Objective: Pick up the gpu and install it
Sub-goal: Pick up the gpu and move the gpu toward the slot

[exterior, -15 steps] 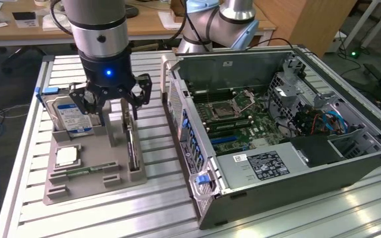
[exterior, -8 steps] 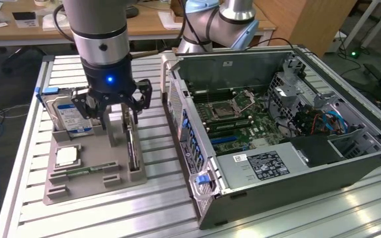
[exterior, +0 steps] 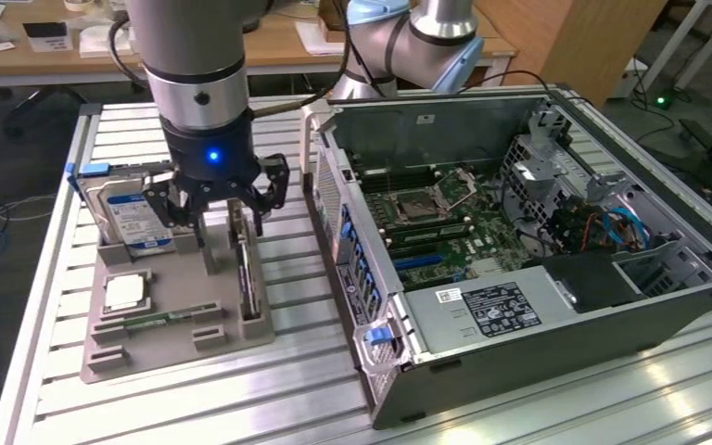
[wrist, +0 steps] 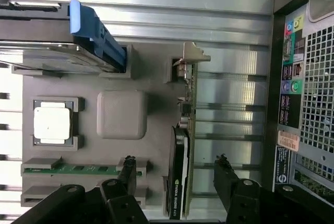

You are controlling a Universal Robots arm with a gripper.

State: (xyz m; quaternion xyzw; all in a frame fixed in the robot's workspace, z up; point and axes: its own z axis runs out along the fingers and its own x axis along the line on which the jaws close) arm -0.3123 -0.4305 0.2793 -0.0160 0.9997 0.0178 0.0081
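**Jaws spread over the gpu, card in its slot**

The jaws stand wide apart and hold nothing. Between them, touched by neither fingertip, is the gpu (wrist: pixel 183 151) — a slim dark card standing on its long edge in a slot of the grey holder (wrist: pixel 156 83). In the wrist view the card sits closer to one finger than to the other, with its metal end bracket at the end farther from the jaws.

Just beside the card, on the side away from the computer, a plain raised block (wrist: pixel 121 114) stands up from the holder. Beyond it a green memory stick (wrist: pixel 73 169) lies in a narrow slot, and next to that a square silver chip (wrist: pixel 51 123) rests in its own pocket. Farther off, at the end of the holder, a hard drive (exterior: pixel 127 218) stands upright with a blue clip (wrist: pixel 96 31) on it.

On the card's other side, apart from the holder, is the open computer case (exterior: pixel 517 250), lying with its motherboard facing up. Holder and case both rest on the ribbed metal worktop (exterior: pixel 270 389).
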